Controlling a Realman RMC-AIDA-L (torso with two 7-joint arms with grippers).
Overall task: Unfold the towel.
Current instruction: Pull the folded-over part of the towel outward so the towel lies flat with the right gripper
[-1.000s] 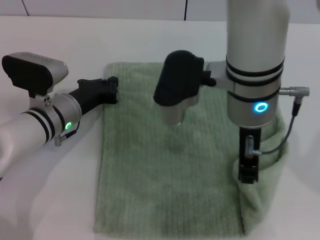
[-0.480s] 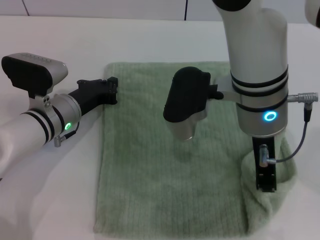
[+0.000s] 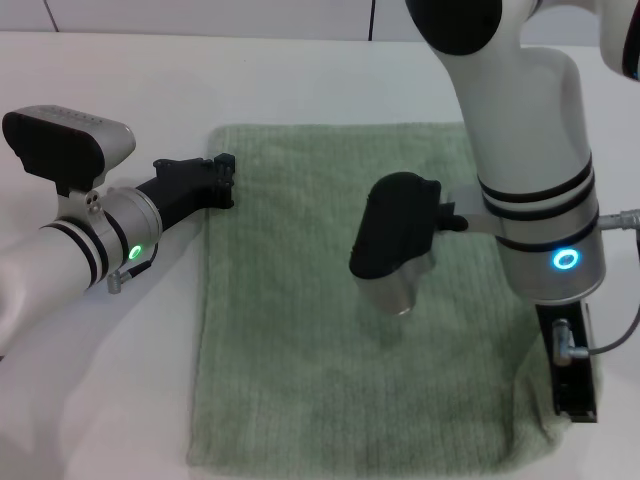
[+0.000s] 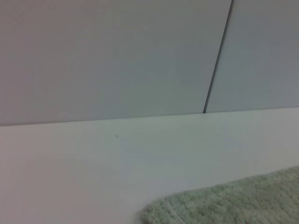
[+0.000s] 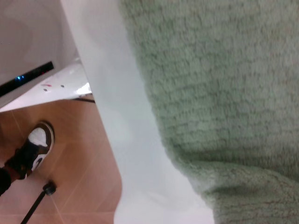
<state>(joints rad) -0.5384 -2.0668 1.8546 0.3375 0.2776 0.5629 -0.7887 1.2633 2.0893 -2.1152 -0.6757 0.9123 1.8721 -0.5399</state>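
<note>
The pale green towel lies spread nearly flat on the white table, with only its near right corner still raised. My right gripper is at that near right corner, shut on the towel's edge and low over the table. The right wrist view shows the towel close up, with a lifted fold beside the table's edge. My left gripper rests at the towel's far left edge. The left wrist view shows only the towel's far corner.
The white table extends left of the towel and behind it. In the right wrist view the table's edge runs close to the towel, with a brown floor and a person's shoe below. A panelled wall stands behind.
My right gripper has moved to the right and toward me, pulling the folded right part of the towel outward so it lies flatter and wider. The left arm has not moved.
</note>
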